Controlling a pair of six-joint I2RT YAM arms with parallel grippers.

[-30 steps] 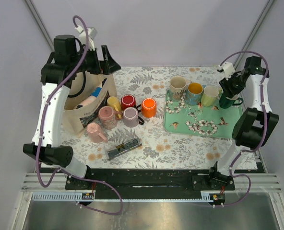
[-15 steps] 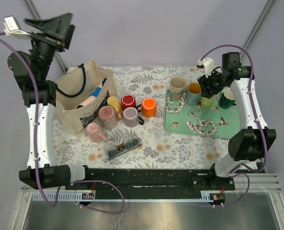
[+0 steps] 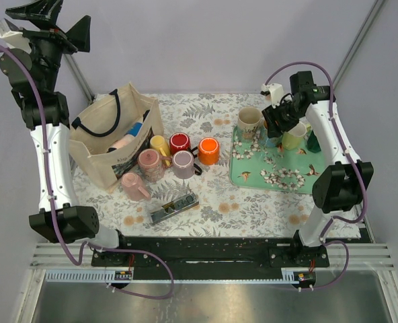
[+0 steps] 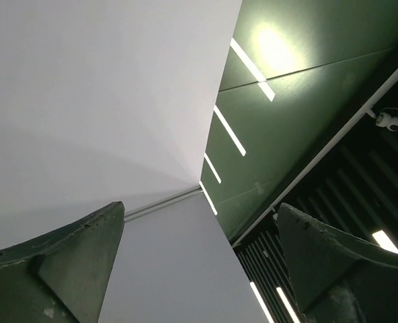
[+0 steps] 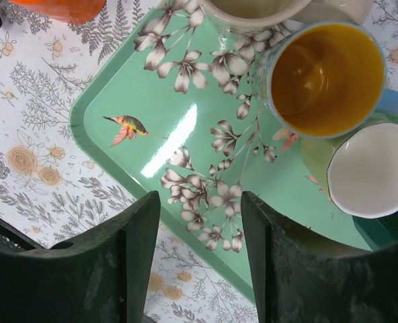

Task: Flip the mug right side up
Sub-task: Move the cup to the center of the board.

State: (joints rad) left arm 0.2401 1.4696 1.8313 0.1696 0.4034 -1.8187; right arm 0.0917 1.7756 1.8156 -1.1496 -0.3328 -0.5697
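Right pincer point(image 5: 200, 202), spread empty, has swung over the tray point(image 5: 118, 101) of mugs point(image 5: 323, 77); left pincer point(image 4: 199, 212) gapes too

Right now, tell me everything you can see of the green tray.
The tray is glossy mint green with rounded corners and a raised rim, printed with white flowers and birds. It lies flat on the floral tablecloth, right of centre. Upright mugs stand along its far edge. The open right end effector hovers above it.
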